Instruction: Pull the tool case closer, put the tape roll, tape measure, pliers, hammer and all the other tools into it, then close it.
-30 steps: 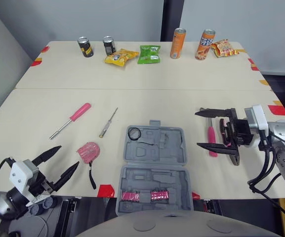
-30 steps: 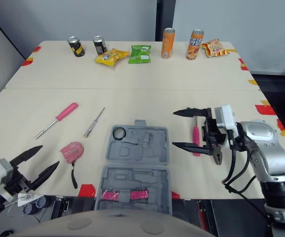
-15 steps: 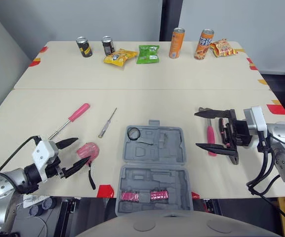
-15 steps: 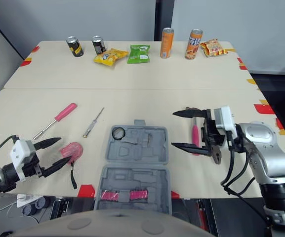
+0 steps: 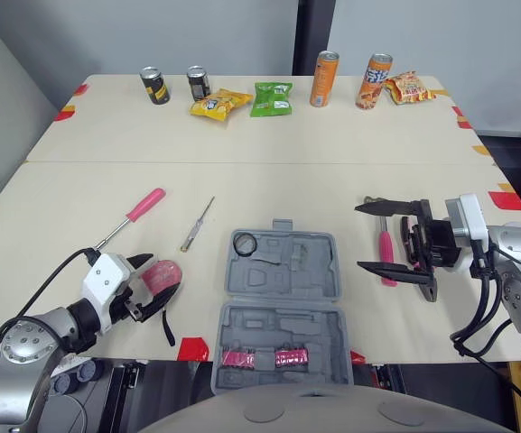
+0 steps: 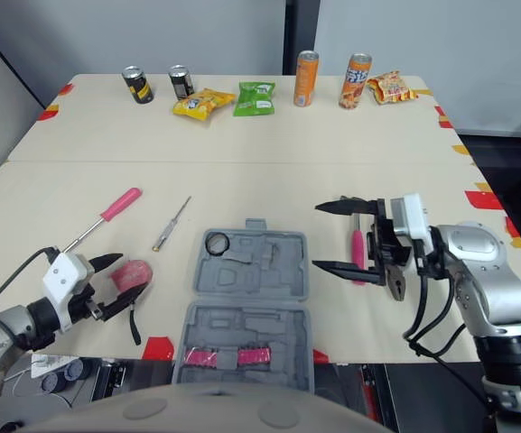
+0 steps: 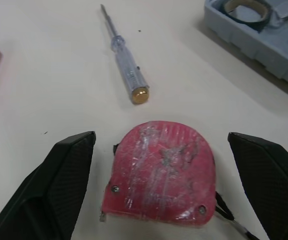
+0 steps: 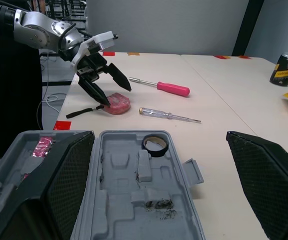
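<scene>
Beige surface (image 5: 332,153) is standing between grey walls. The grey plastic tool case (image 5: 283,311) is lying open at the near edge, long axis running near-to-far. Left of it the pink tape measure (image 7: 161,175) is lying flat, strap trailing nearward. The left gripper (image 5: 156,276) is now straddling it, fingers spread, having advanced from the edge. The right gripper (image 5: 359,236) is hovering unchanged, fingers wide apart.

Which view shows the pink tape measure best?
The left wrist view: the tape measure lies close up, unobstructed, between the open fingers of the left gripper. Both eye views show it small, partly covered by that gripper; the right wrist view shows it far off, side-on.
</scene>
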